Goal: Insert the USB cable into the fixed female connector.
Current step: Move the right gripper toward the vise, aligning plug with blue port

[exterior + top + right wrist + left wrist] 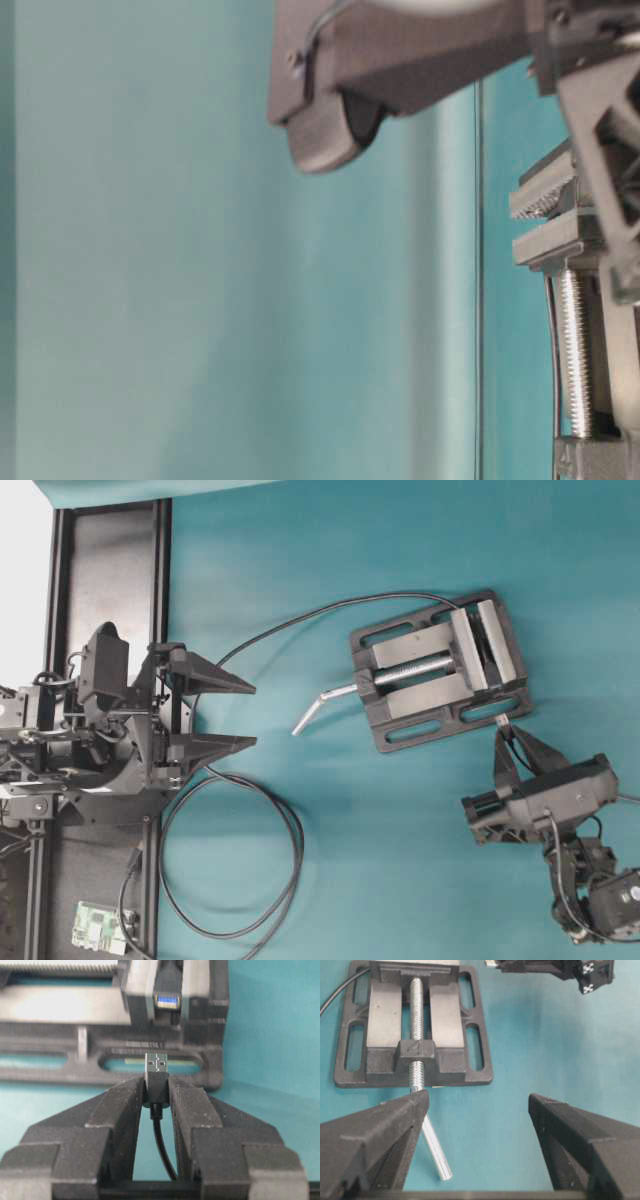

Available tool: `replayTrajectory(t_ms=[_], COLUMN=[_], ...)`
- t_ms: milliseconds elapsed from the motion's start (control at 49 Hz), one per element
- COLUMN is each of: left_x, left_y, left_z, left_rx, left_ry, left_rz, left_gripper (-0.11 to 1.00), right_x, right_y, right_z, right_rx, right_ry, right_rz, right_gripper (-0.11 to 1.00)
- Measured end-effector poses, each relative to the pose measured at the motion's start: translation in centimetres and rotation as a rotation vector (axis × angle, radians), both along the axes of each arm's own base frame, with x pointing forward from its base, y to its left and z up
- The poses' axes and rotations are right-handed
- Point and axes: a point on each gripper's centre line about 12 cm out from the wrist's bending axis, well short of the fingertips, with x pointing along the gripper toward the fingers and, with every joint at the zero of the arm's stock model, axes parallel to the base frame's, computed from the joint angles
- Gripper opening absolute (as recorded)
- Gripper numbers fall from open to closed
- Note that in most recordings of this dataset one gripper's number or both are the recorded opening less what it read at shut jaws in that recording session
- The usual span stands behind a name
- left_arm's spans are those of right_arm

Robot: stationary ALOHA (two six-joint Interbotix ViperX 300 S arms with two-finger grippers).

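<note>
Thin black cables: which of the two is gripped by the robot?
The short, straight black USB cable with the silvery plug tip, clamped between the right gripper's jaws. The long arcing black cable lies on the teal table, running to the black vise.

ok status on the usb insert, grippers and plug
Left gripper open, idle. Right gripper shut on the USB cable, plug short of the fixed female connector in the vise. Nothing between.

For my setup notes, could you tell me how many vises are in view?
1: the black vise sits on the teal table, right of centre overhead, near the right hand.
</note>
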Motion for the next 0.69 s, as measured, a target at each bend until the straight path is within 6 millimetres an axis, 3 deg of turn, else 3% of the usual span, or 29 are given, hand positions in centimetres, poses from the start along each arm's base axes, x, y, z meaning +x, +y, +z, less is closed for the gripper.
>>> replayTrajectory(t_ms=[694], left_x=[0.0], left_y=[0.0], left_z=[0.0], left_rx=[0.000], left_ry=[-0.002], left_rz=[-0.001], left_gripper=[0.96], right_x=[0.5], right_y=[-1.3], right_z=[0.3], right_rx=[-0.004], right_ry=[-0.006], right_rz=[-0.041], right_gripper=[0.22])
